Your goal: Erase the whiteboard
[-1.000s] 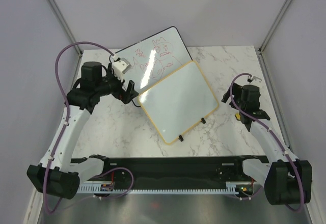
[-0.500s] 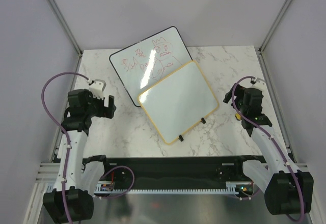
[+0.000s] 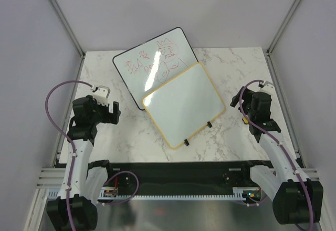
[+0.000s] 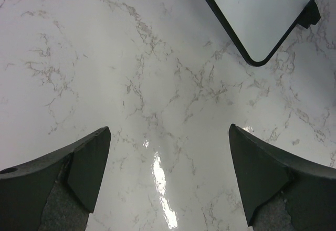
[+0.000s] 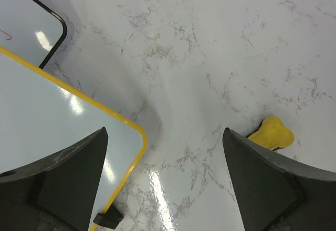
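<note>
The whiteboard [image 3: 184,105] has a yellow frame and two black clips on its near edge. It lies tilted at the table's middle, its surface blank white, overlapping a larger board. Its corner shows in the right wrist view [image 5: 52,121]. My left gripper [image 3: 112,113] is open and empty over bare marble left of both boards; it also shows in the left wrist view [image 4: 168,184]. My right gripper [image 3: 253,114] is open and empty just right of the whiteboard's right corner; it also shows in the right wrist view [image 5: 165,184].
A larger black-framed board [image 3: 149,63] with red scribbles lies behind, partly under the whiteboard; its corner shows in the left wrist view [image 4: 262,16]. A small yellow object [image 5: 270,135] lies on the marble by my right gripper. Grey walls enclose the table.
My left arm has pulled back from the black-framed board to the near left and settled low over the marble. My right arm shifted only slightly. The boards have not moved.
</note>
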`<state>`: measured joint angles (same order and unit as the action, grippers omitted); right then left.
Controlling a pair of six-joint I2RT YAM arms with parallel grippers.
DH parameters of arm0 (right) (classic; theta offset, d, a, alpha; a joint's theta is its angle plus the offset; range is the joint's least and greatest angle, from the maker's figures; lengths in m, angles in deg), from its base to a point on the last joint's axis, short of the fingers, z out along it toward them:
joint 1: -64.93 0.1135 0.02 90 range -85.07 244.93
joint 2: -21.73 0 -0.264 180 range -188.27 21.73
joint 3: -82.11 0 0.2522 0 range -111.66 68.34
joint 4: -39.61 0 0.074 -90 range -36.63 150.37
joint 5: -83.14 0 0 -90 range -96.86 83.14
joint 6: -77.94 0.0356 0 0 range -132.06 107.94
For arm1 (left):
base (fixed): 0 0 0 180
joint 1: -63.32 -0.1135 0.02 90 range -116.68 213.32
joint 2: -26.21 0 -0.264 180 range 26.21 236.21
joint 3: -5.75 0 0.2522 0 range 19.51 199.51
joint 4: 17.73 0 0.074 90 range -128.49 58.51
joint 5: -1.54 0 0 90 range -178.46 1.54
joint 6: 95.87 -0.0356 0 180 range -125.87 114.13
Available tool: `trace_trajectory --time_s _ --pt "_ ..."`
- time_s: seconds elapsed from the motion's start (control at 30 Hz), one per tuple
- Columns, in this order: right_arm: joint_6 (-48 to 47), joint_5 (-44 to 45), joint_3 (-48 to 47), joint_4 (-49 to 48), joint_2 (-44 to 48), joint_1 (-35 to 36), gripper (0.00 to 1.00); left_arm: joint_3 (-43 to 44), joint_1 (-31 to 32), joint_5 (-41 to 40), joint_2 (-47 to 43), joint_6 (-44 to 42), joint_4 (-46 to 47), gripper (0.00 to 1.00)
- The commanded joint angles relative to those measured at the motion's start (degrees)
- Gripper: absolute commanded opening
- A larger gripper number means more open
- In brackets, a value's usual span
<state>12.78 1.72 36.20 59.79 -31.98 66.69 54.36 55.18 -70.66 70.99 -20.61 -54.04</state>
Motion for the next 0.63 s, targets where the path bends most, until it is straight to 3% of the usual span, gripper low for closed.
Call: trace_trajectory --time_s 0.0,0.6 --pt "0.0 -0.3 1.0 -2.5 2.5 0.2 0.98 -0.4 -0.3 1.6 -0.9 1.2 2.8 0.99" --pt "0.2 -5.1 2.8 -6.1 3.4 0.2 0.98 0.1 -1.1 2.0 -1.4 0.9 2.0 0.99"
